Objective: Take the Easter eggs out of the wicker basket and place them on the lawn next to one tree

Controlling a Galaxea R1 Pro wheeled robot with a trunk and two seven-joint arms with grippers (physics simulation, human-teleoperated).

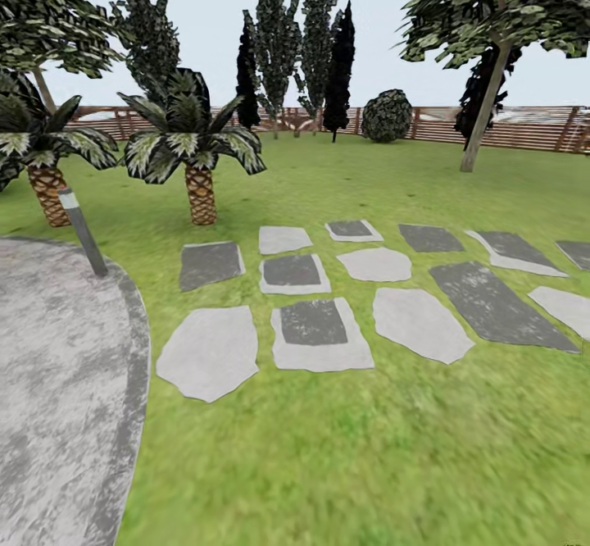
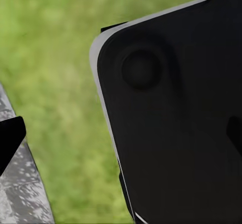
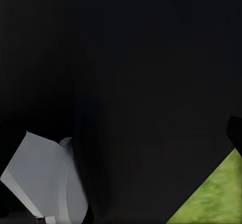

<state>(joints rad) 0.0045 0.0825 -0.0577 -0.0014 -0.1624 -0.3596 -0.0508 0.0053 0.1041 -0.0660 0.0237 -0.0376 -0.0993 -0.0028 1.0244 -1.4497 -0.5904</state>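
1. The lawn (image 1: 328, 448) is mottled green grass that runs from the near edge of the head view back to the fence; it is flat and a little blurred close in.
2. A cluster of flat stepping stones (image 1: 315, 333) is set into the grass at the middle of the head view, some pale grey and some dark grey, reaching out toward 3 o'clock.
3. A rounded grey paved patch (image 1: 57, 382) lies at 8 o'clock, with a short slanted bollard light (image 1: 82, 230) standing at its far edge.
4. Two short palms (image 1: 192, 148) with crosshatched trunks stand at 10 to 11 o'clock, just beyond the paving.
5. A tree (image 1: 485, 107) with a pale grey leaning trunk and speckled green leaves stands at 1 to 2 o'clock, near the fence.
6. A brown slat fence (image 1: 524, 126) closes the garden at the back; a round dark bush (image 1: 387, 116) sits against it near 12 o'clock, with tall narrow trees (image 1: 295, 46) beside it.
7. The eggs and the basket cannot be placed from these views.
8. The left wrist view has a dark rounded robot part (image 2: 176, 123) over blurred grass and a strip of grey paving; the right wrist view has dark robot body (image 3: 121, 72), a pale panel and a wedge of grass. Whether either gripper's fingers are apart or together, I cannot tell.
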